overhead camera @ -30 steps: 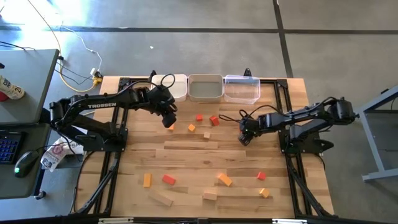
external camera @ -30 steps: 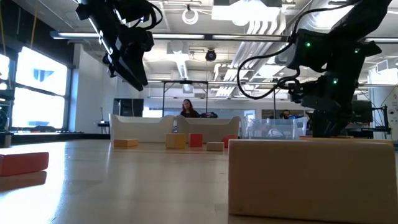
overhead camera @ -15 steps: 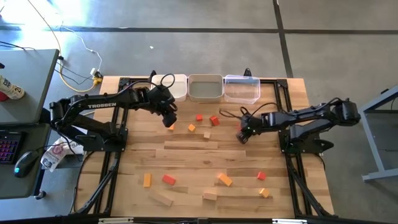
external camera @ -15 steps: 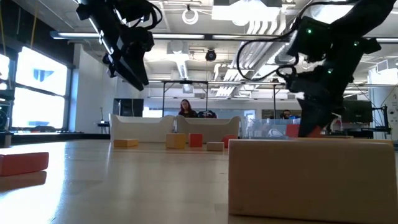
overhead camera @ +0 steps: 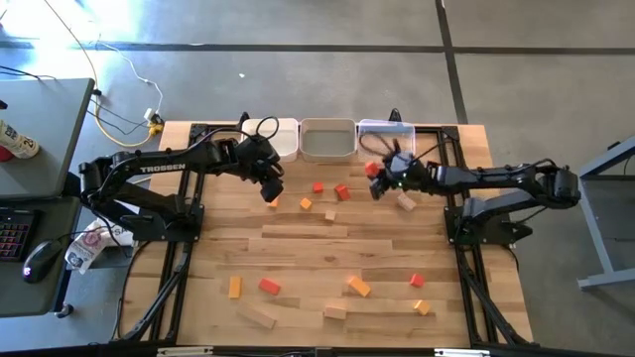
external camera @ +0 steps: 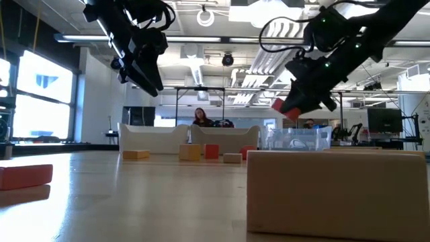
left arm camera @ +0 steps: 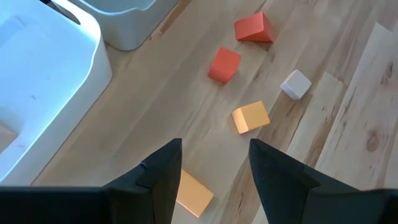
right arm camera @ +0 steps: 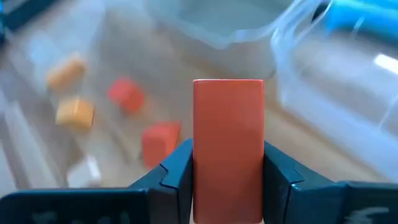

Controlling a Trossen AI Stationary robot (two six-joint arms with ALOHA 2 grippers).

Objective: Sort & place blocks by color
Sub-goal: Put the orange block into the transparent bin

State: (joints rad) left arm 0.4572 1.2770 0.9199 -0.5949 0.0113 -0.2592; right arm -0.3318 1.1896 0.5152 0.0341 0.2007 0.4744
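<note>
Aloft, right gripper (overhead camera: 375, 177) clamps a red block (right arm camera: 227, 146), long axis across the fingers. Clear bin (overhead camera: 386, 145) lies just beyond. Left gripper (overhead camera: 270, 190) hovers, jaws apart, empty.

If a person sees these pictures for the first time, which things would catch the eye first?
Most striking is the red block clamped in the right gripper, lifted above the table near the clear bin at the far edge. Next is the left gripper, fingers apart, hovering over an orange block beside the white bin.
</note>
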